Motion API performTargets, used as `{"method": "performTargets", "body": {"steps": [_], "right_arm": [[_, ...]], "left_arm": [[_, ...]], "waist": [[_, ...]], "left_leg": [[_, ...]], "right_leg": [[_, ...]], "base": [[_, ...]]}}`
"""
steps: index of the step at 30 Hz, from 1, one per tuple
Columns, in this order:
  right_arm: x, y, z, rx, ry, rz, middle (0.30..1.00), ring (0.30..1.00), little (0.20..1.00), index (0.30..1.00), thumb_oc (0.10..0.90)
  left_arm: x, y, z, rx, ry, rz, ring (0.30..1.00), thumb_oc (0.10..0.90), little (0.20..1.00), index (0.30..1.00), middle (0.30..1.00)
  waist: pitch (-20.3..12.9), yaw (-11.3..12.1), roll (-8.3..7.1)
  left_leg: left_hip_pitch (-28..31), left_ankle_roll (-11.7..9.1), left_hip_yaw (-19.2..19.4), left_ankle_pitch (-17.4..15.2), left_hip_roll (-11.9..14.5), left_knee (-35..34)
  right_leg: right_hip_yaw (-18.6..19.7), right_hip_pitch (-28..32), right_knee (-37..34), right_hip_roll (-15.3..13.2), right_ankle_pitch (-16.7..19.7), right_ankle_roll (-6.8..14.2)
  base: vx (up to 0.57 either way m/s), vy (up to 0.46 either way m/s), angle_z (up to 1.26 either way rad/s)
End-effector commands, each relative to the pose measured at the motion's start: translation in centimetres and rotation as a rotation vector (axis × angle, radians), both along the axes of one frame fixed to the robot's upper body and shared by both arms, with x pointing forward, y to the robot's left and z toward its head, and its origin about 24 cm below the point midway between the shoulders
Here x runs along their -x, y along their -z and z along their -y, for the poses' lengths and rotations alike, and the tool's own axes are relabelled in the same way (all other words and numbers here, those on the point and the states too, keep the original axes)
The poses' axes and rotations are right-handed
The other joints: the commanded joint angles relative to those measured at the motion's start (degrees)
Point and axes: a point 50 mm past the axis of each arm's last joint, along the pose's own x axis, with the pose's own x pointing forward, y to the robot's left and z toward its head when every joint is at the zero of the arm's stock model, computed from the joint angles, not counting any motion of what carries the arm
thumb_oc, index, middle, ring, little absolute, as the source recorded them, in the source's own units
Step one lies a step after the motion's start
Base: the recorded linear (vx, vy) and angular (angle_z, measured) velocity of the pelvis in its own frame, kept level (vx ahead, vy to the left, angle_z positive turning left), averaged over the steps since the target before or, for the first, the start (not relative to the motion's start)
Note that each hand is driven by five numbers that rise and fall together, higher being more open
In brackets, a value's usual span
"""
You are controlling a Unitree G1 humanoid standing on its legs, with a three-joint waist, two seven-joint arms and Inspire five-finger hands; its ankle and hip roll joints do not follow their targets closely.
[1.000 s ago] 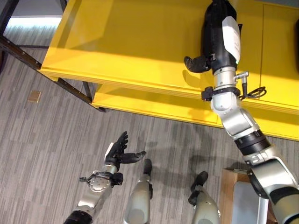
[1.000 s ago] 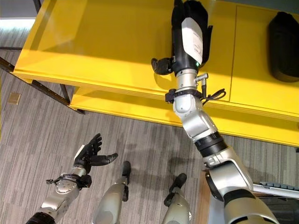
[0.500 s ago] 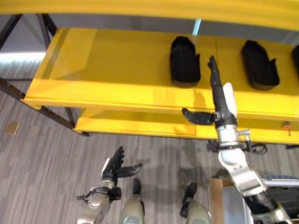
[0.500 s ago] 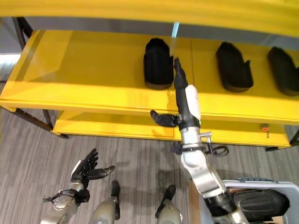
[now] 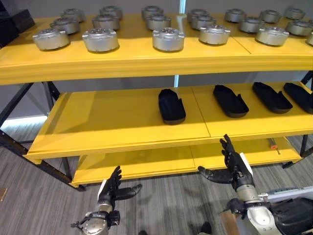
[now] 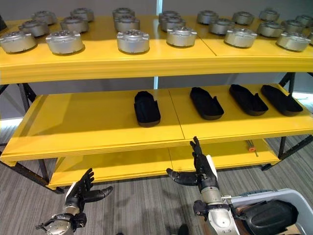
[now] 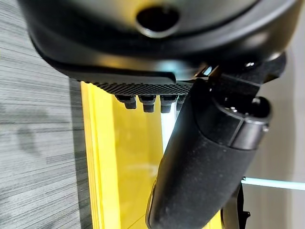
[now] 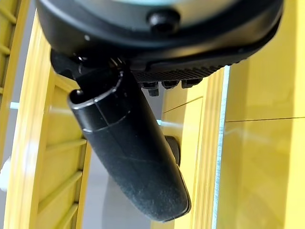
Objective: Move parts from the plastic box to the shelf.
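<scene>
Right hand (image 6: 201,169), fingers straight and empty, has drawn back off the shelf (image 6: 98,128); left hand (image 6: 78,192) relaxed.

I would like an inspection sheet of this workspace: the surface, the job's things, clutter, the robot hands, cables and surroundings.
Surface: yellow shelf with three levels; the left part of the middle level is bare.
Job's things: four black parts lie in a row on the middle level; plastic box at lower right holds another dark part.
Clutter: silver round parts cover the top level; a small red-tipped item lies on the bottom level.
Robot hands: left robot hand open, holding nothing, low over the floor; right robot hand open, holding nothing, in front of the shelf.
Cables: nothing seen.
Surroundings: grey striped floor.
</scene>
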Motion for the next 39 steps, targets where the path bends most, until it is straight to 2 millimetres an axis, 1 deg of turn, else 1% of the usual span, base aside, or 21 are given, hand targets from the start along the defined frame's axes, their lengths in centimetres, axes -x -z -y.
{"method": "performTargets", "body": {"steps": [1,3,5,7,10,11,13,18,19,21,26,29,31,32,33,34,35,36,37,38,39], "right_arm": [[-4.0,-7.1,-1.2,0.056,-0.096,0.376,1.000,1.000,1.000,1.000,0.900],[-4.1,-7.1,-1.4,0.031,-0.110,0.371,1.000,1.000,1.000,1.000,0.900],[-4.6,-7.3,-2.0,0.020,-0.153,0.373,1.000,1.000,1.000,1.000,0.900],[-4.9,-7.4,-2.3,0.017,-0.162,0.379,1.000,1.000,1.000,1.000,0.900],[-5.3,-7.6,-2.8,0.015,-0.178,0.388,1.000,1.000,1.000,1.000,0.900],[-5.2,-7.5,-2.8,0.013,-0.181,0.381,1.000,1.000,1.000,1.000,0.900],[-5.1,-7.3,-2.7,0.013,-0.182,0.373,1.000,1.000,1.000,1.000,0.900],[-4.8,-7.7,-2.0,0.040,-0.176,0.392,1.000,1.000,1.000,1.000,0.900],[-4.8,-7.7,-2.0,0.041,-0.176,0.392,1.000,1.000,1.000,1.000,0.900],[-4.9,-8.2,-2.0,0.059,-0.184,0.416,1.000,1.000,1.000,1.000,0.900],[-4.8,-9.1,-1.7,0.114,-0.178,0.464,1.000,1.000,1.000,1.000,0.900],[-4.5,-10.0,-1.2,0.146,-0.153,0.517,1.000,1.000,1.000,1.000,0.900],[-4.5,-10.2,-1.1,0.149,-0.147,0.530,1.000,1.000,1.000,1.000,0.900],[-4.5,-10.5,-1.0,0.153,-0.141,0.543,1.000,1.000,1.000,1.000,0.900],[-4.6,-10.7,-1.2,0.163,-0.139,0.560,1.000,1.000,1.000,1.000,0.900],[-4.7,-10.7,-1.2,0.163,-0.138,0.561,1.000,1.000,1.000,1.000,0.900],[-5.0,-10.7,-1.6,0.165,-0.150,0.565,1.000,1.000,1.000,1.000,0.900],[-5.0,-10.7,-1.6,0.165,-0.150,0.566,1.000,1.000,1.000,1.000,0.900],[-5.1,-10.4,-1.9,0.155,-0.167,0.549,1.000,1.000,1.000,1.000,0.900],[-5.2,-10.4,-1.9,0.154,-0.166,0.549,1.000,1.000,1.000,1.000,0.900],[-5.3,-10.4,-2.0,0.155,-0.174,0.547,1.000,1.000,1.000,1.000,0.900]], "left_arm": [[-4.3,-5.6,0.2,-0.026,0.003,0.334,1.000,0.900,1.000,1.000,1.000],[-4.5,-5.6,0.5,-0.005,-0.002,0.337,1.000,0.900,1.000,1.000,1.000],[-4.1,-5.6,0.6,0.032,-0.006,0.336,1.000,0.900,1.000,1.000,1.000],[-3.9,-5.6,0.6,0.040,-0.008,0.334,1.000,0.900,1.000,1.000,1.000],[-3.3,-5.4,0.3,0.050,-0.019,0.324,1.000,0.900,1.000,1.000,1.000],[-2.9,-5.2,0.0,0.051,-0.040,0.313,1.000,0.900,1.000,1.000,1.000],[-2.8,-5.0,-0.1,0.052,-0.046,0.305,1.000,0.900,1.000,1.000,1.000],[-2.4,-4.5,-0.1,0.065,-0.060,0.297,1.000,0.900,1.000,1.000,1.000],[-2.4,-4.5,-0.1,0.065,-0.061,0.297,1.000,0.900,1.000,1.000,1.000],[-2.5,-4.2,0.2,0.081,-0.063,0.290,1.000,0.900,1.000,1.000,1.000],[-2.9,-4.0,0.9,0.100,-0.052,0.297,1.000,0.900,1.000,1.000,1.000],[-3.8,-4.3,1.8,0.111,-0.016,0.314,1.000,0.900,1.000,1.000,1.000],[-4.0,-4.2,2.1,0.115,-0.013,0.313,1.000,0.900,1.000,1.000,1.000],[-4.2,-4.3,2.2,0.122,-0.014,0.318,1.000,0.900,1.000,1.000,1.000],[-4.6,-4.5,2.5,0.141,-0.022,0.331,1.000,0.900,1.000,1.000,1.000],[-4.6,-4.5,2.6,0.141,-0.021,0.332,1.000,0.900,1.000,1.000,1.000],[-4.5,-4.5,2.7,0.162,-0.040,0.340,1.000,0.900,1.000,1.000,1.000],[-4.5,-4.5,2.7,0.161,-0.040,0.340,1.000,0.900,1.000,1.000,1.000],[-4.2,-4.3,2.8,0.164,-0.042,0.332,1.000,0.900,1.000,1.000,1.000],[-4.2,-4.3,2.8,0.163,-0.042,0.332,1.000,0.900,1.000,1.000,1.000],[-4.3,-4.4,2.8,0.165,-0.035,0.338,1.000,0.900,1.000,1.000,1.000]], "waist": [[3.4,1.9,5.14],[4.2,1.9,5.57],[4.1,3.4,5.89],[3.8,3.7,5.90],[2.7,4.8,5.32],[2.0,5.3,5.05],[1.7,5.2,5.05],[0.9,3.5,5.87],[0.9,3.6,5.95],[0.4,2.2,6.41],[0.1,0.9,7.17],[0.2,-0.9,7.34],[0.5,-1.1,7.38],[0.6,-1.3,7.32],[1.4,-0.6,7.42],[1.4,-0.8,7.44],[2.1,1.3,6.73],[2.0,1.1,6.66],[2.1,2.2,5.82],[1.9,2.2,5.75],[2.1,3.0,5.34]], "left_leg": [[3.4,0.8,1.5,-3.5,4.0,-2.5],[3.9,1.6,3.7,-3.4,4.2,-2.4],[3.7,3.3,7.9,-2.9,3.9,-2.3],[3.5,3.4,8.8,-2.7,3.9,-2.2],[2.9,2.4,11.1,-1.9,4.5,-2.0],[2.2,1.2,12.0,-0.9,5.6,-1.5],[1.9,0.6,12.3,-0.4,6.4,-1.2],[2.1,-3.1,14.8,3.7,11.6,-1.3],[2.1,-3.2,14.9,3.8,11.7,-1.3],[2.8,-5.0,16.5,6.2,14.4,-1.7],[3.8,-7.6,18.4,9.2,18.5,-1.7],[4.1,-10.0,19.4,12.0,23.2,1.9],[3.8,-10.7,19.2,12.1,24.7,4.3],[3.5,-10.8,18.5,12.0,25.3,6.4],[2.1,-10.1,12.7,12.3,24.0,8.9],[1.7,-10.1,12.4,12.2,24.0,9.2],[-2.1,-5.4,1.2,9.1,17.4,10.2],[-2.4,-5.3,1.1,9.1,17.3,10.4],[-4.1,-3.3,-4.4,5.0,12.7,10.5],[-4.3,-3.2,-4.4,5.1,12.6,10.5],[-5.9,-2.7,-7.5,4.2,10.5,10.0]], "right_leg": [[-7.6,-1.0,3.5,-3.0,10.9,3.3],[-10.9,-0.1,8.4,-3.0,5.6,3.3],[-14.2,2.6,18.3,-2.6,-1.3,2.4],[-14.3,3.3,19.2,-2.3,-2.3,2.2],[-13.7,6.4,14.1,-0.7,-3.0,2.3],[-13.9,8.1,8.1,1.2,-4.4,2.2],[-13.6,8.6,6.2,2.4,-5.4,2.0],[-11.3,9.7,-0.6,8.5,-7.6,-0.1],[-11.3,9.7,-0.7,8.6,-7.6,-0.2],[-8.8,9.5,-2.7,11.5,-8.4,-1.2],[-5.7,9.5,-4.8,15.7,-9.3,-3.0],[-3.1,10.4,-5.6,19.5,-11.1,-5.3],[-2.7,10.8,-5.8,20.6,-11.6,-6.1],[-1.9,10.9,-5.6,21.3,-12.2,-6.6],[0.4,10.8,-5.5,22.2,-13.0,-7.2],[0.3,10.8,-5.4,22.1,-13.1,-7.3],[3.7,9.5,-4.5,22.2,-12.6,-8.1],[3.6,9.2,-4.4,22.1,-12.5,-8.0],[6.3,9.5,-4.3,22.1,-12.6,-8.1],[6.3,9.3,-4.3,22.0,-12.5,-8.1],[7.3,9.5,-4.3,22.0,-12.5,-8.0]], "base": [[-0.08,0.226,-1.13],[-0.10,0.243,-1.84],[-0.11,0.159,-1.09],[-0.06,-0.043,-0.95],[-0.05,-0.168,-0.66],[-0.01,-0.210,-0.77],[-0.01,-0.185,-0.57],[-0.02,-0.216,-0.36],[-0.02,-0.233,-0.57],[0.00,-0.240,-0.47],[0.02,-0.210,-0.68],[0.05,-0.278,-0.34],[0.04,-0.208,-0.38],[0.02,-0.155,-0.46],[0.02,-0.143,-0.40],[-0.02,-0.132,-0.73],[-0.03,-0.056,-0.71],[0.07,-0.110,-1.04],[0.09,-0.045,-1.08],[0.15,-0.074,-1.07],[0.10,-0.018,-1.07]]}}
